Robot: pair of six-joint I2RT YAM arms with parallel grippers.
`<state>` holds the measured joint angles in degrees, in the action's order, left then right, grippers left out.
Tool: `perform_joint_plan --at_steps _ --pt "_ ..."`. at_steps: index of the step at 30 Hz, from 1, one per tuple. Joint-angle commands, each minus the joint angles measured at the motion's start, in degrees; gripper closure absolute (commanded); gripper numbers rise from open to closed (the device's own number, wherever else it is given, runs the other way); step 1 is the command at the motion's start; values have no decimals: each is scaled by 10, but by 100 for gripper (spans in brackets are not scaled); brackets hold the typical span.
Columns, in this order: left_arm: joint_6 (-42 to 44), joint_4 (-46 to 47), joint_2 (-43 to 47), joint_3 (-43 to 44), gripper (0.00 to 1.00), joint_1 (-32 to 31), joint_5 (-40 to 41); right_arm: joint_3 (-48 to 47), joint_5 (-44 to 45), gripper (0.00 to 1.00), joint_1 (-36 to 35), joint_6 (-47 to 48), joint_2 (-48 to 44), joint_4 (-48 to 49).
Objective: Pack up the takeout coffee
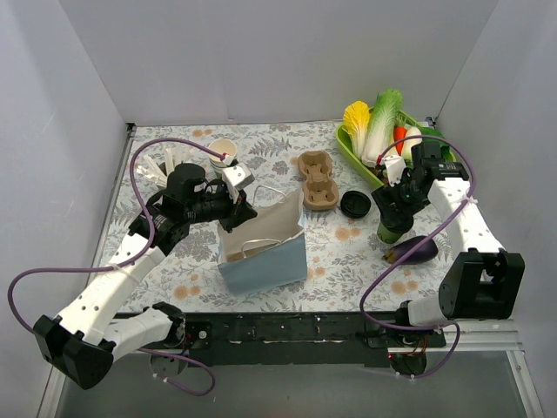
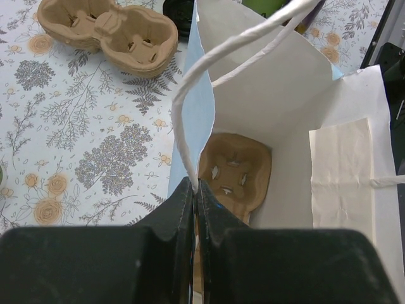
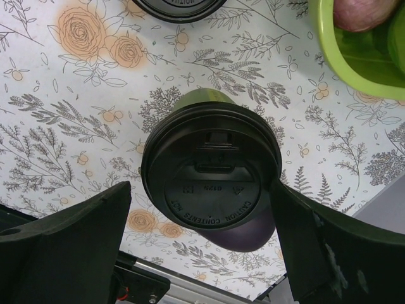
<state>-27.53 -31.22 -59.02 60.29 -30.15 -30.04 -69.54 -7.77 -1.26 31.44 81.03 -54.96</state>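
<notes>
The takeout coffee [image 3: 212, 174] stands upright on the flowered table; from above I see its round black lid, and its green lower part [image 1: 393, 232] shows in the top view. My right gripper [image 3: 199, 190] hangs over it, open, one finger on each side of the lid; the right finger [image 3: 297, 234] sits close against the rim. In the top view the right gripper [image 1: 397, 209] covers most of the cup. My left gripper [image 2: 195, 188] is shut on the white paper handle [image 2: 190, 107] of the blue-and-white paper bag [image 1: 261, 248], holding its mouth open. A brown cup carrier [image 2: 235, 172] lies inside.
A second brown cup carrier [image 1: 318, 180] and a loose black lid [image 1: 355, 204] lie between bag and coffee. A purple eggplant [image 1: 413, 251] lies right beside the cup. A green tray [image 1: 348, 148] of vegetables stands at the back right, lidless cups [image 1: 222, 152] at the back left.
</notes>
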Motion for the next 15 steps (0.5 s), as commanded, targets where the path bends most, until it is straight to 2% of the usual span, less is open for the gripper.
perform_joint_plan --at_steps 1,10,15 --pt "-3 -3 8 -12 100 4 -3 2 -6 4 6 -4 2 15" --pt "-4 1 8 -16 100 8 -5 3 -7 6 6 -6 7 20" --pt "-4 -2 8 -17 100 9 -6 -20 -22 4 6 14 -3 16"
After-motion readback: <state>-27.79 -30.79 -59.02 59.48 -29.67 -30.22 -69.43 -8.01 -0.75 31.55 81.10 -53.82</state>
